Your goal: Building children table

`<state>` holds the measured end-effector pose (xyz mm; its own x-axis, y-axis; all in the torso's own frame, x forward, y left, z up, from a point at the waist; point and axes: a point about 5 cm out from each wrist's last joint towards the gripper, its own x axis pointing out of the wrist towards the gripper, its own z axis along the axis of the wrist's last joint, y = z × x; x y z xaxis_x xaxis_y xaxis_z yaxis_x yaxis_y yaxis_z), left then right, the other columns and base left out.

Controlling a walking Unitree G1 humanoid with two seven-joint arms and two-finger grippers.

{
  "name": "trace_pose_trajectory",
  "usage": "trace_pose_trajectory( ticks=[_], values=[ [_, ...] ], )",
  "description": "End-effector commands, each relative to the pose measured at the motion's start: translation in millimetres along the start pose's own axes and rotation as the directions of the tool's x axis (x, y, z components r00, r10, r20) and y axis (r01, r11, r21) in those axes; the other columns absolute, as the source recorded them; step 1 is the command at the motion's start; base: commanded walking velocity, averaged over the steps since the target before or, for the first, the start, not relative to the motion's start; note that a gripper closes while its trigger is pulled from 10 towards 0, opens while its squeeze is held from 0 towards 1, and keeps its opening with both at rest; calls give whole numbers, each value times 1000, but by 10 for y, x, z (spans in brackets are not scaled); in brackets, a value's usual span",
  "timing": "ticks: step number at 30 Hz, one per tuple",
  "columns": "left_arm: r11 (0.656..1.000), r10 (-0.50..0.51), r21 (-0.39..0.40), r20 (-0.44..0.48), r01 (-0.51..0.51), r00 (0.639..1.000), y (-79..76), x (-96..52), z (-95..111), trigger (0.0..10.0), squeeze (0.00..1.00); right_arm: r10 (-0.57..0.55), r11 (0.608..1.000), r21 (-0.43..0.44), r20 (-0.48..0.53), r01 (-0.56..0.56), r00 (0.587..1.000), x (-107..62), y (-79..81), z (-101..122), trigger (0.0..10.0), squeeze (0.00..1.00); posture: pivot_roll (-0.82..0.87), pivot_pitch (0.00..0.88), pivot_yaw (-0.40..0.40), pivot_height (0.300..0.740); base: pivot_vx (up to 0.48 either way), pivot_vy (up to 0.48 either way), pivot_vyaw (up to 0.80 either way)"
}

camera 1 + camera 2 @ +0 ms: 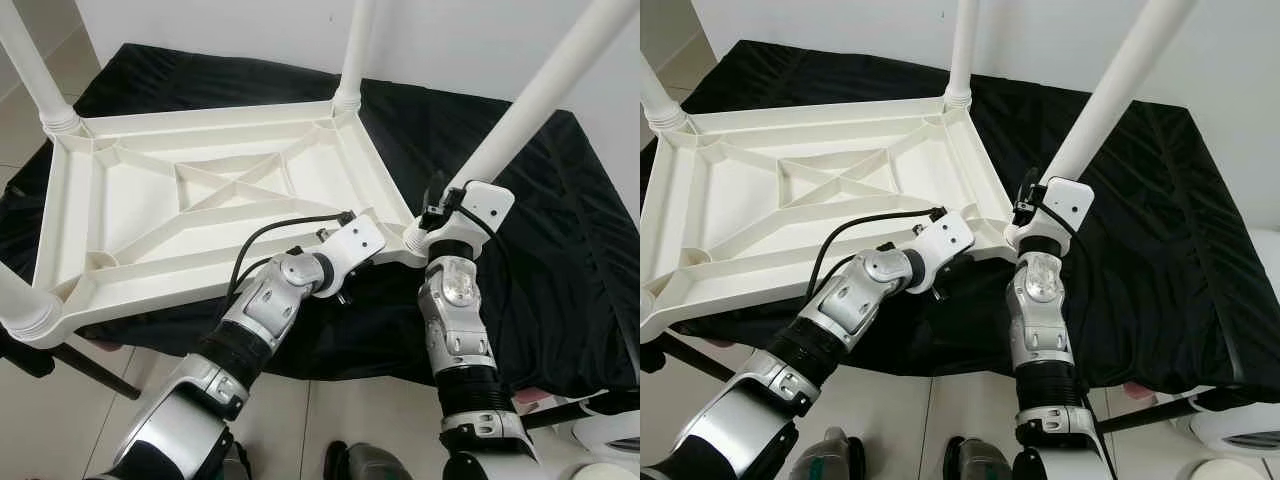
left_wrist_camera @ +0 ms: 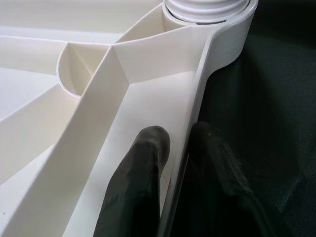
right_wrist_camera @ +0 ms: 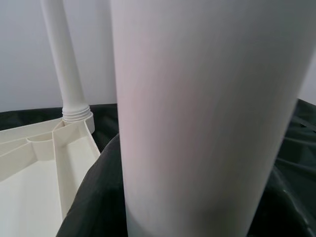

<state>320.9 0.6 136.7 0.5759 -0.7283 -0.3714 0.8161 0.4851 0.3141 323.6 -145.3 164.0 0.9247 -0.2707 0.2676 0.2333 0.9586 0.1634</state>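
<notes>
A white plastic children's table (image 1: 200, 215) lies upside down on a black cloth (image 1: 560, 250), ribs facing up. Legs stand up from its corners: far left (image 1: 30, 70), far right (image 1: 355, 50), near left (image 1: 15, 300) and near right (image 1: 530, 100). My left gripper (image 2: 180, 153) is shut on the table's rim (image 2: 217, 54) just beside the near-right corner socket, one finger (image 2: 143, 163) inside the wall and one outside. My right gripper (image 1: 432, 222) sits at the base of the near-right leg (image 3: 207, 123), pressed close against it.
The cloth covers a low stand with a dark strut (image 1: 90, 365) showing at the lower left. Tiled floor (image 1: 380, 410) lies below the near edge. A white wall (image 1: 450, 40) runs behind. A white rounded object (image 1: 610, 440) sits at the lower right.
</notes>
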Motion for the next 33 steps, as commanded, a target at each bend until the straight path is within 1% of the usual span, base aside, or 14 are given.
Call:
trace_pose_trajectory(
  ticks=[1,6,13,16,17,18,19,20,22,27,28,29,30,33],
  values=[
    [999,19,44,61,-22,998,18,-18,169,10000,0,-55,998,-39,-144,50,988,-146,-88,-303,10000,0,41,81,-47,740,0,0,0],
    [999,19,43,60,-21,998,13,-19,165,10000,0,-44,998,-51,-131,38,990,-149,-50,-285,10000,0,42,82,-48,740,0,0,0],
    [999,16,43,60,-19,998,5,-16,163,10000,0,-20,998,-54,-103,14,994,-89,-30,-222,10000,0,38,81,-47,740,0,0,0],
    [999,15,43,62,-18,998,-1,-11,174,10000,0,-11,999,-37,-62,8,998,-25,-12,-121,10000,0,37,79,-46,740,0,0,0],
    [999,14,43,63,-16,998,-3,-10,175,10000,0,0,1000,-30,-24,-1,1000,28,1,-24,10000,0,37,75,-46,740,0,0,0],
    [999,14,43,63,-16,998,-3,-10,175,10000,0,0,1000,-30,-24,-1,1000,28,1,-24,10000,0,37,75,-46,740,0,0,0],
    [999,12,42,63,-15,998,-4,-11,175,10000,0,8,1000,-25,9,-8,1000,71,13,62,10000,0,36,74,-46,740,0,0,0],
    [999,12,42,63,-15,998,-4,-11,175,10000,0,8,1000,-25,9,-8,1000,71,13,62,10000,0,36,74,-46,740,0,0,0],
    [999,9,39,63,-11,998,-8,-12,171,10000,0,28,999,-17,52,-27,998,122,37,176,10000,0,35,70,-47,740,0,0,0],
    [999,6,36,64,-9,998,-12,-10,171,10000,0,44,999,-19,76,-43,996,144,56,233,10000,0,36,67,-48,740,0,0,0],
    [999,6,35,64,-9,998,-12,-9,173,10000,82,50,999,-16,80,-49,996,149,63,247,10000,0,36,65,-50,740,0,0,0],
    [999,6,35,64,-9,998,-12,-9,173,10000,82,50,999,-16,80,-49,996,149,63,247,10000,0,36,65,-50,740,0,0,0],
    [999,5,34,66,-8,998,-12,-9,174,10000,333,71,997,-13,89,-70,994,164,77,278,10000,0,37,59,-53,740,0,0,0],
    [999,5,33,67,-7,998,-13,-9,174,10000,333,76,997,-12,90,-76,993,169,80,285,10000,0,36,58,-53,740,0,0,0]
  ],
)
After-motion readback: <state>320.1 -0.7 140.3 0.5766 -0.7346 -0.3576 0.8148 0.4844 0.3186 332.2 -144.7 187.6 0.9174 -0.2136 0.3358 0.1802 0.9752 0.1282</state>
